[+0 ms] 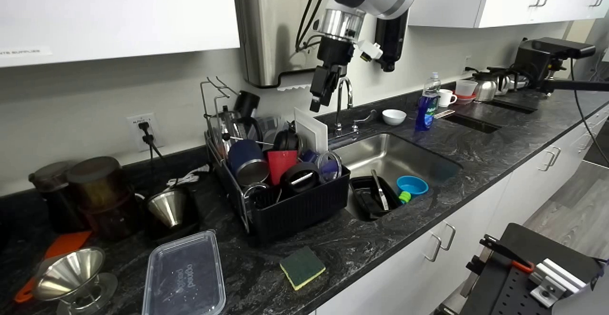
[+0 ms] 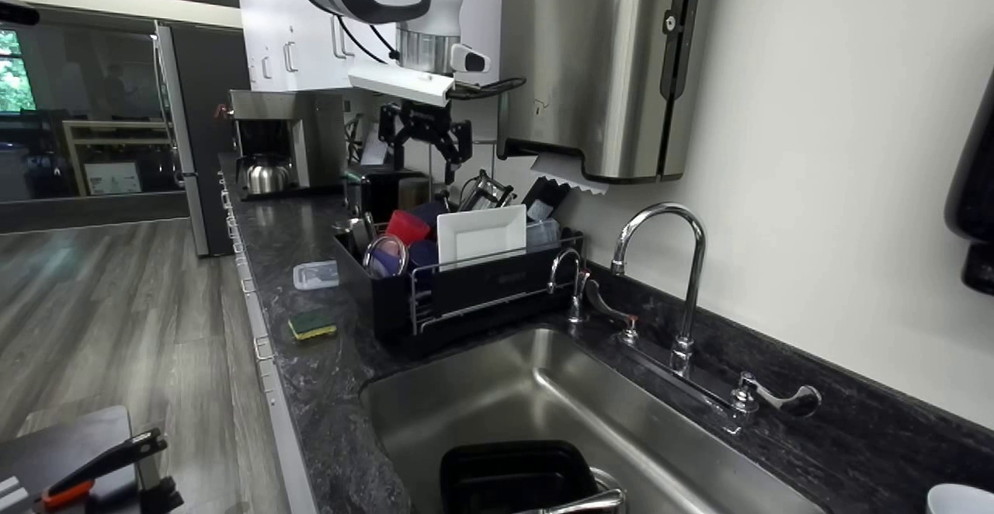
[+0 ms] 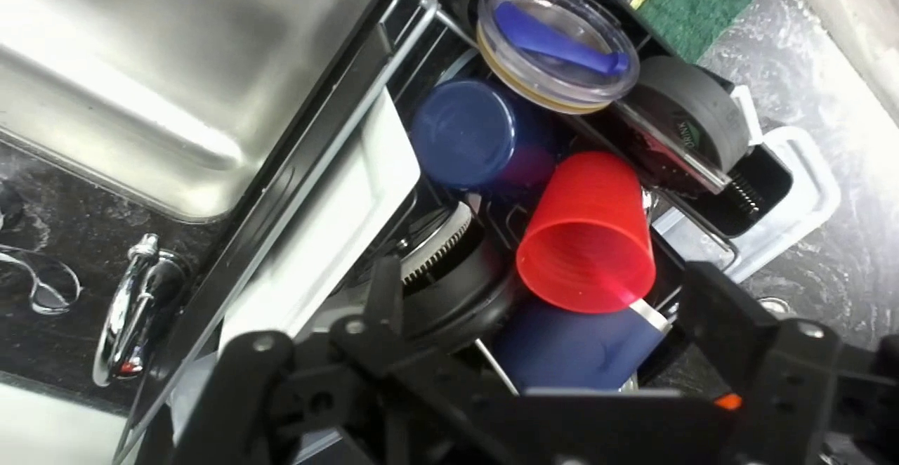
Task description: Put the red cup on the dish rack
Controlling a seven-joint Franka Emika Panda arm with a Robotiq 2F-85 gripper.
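Wrist view: the red cup [image 3: 588, 233] lies within the dish rack [image 1: 304, 212], tilted rather than upright, its open mouth turned toward the viewer. A navy cup [image 3: 460, 135] sits near its base end, and a navy tumbler [image 3: 569, 345] lies partly behind its rim; whether rim and tumbler touch cannot be told. The gripper [image 2: 425, 172] hangs above the rack's contents, apart from the red cup in both exterior views. Its fingers [image 3: 385, 296] stand spread, with nothing pinched; the cup shows toward the gap only because it lies beyond, lower down.

Step in hand: judged from this arrangement, the placing is complete and only the retreat remains. Next move: no further grasp seems called for, merely a lift and a path away, the fingers kept high so that they catch neither the cup's rim nor the white plate [image 2: 481, 234] standing in the rack. The steel dispenser [image 2: 598, 71], near the gripper in both exterior views, probably limits the room on that side. Should the tilt be judged unsatisfactory, a small reseating is the one likely addition.
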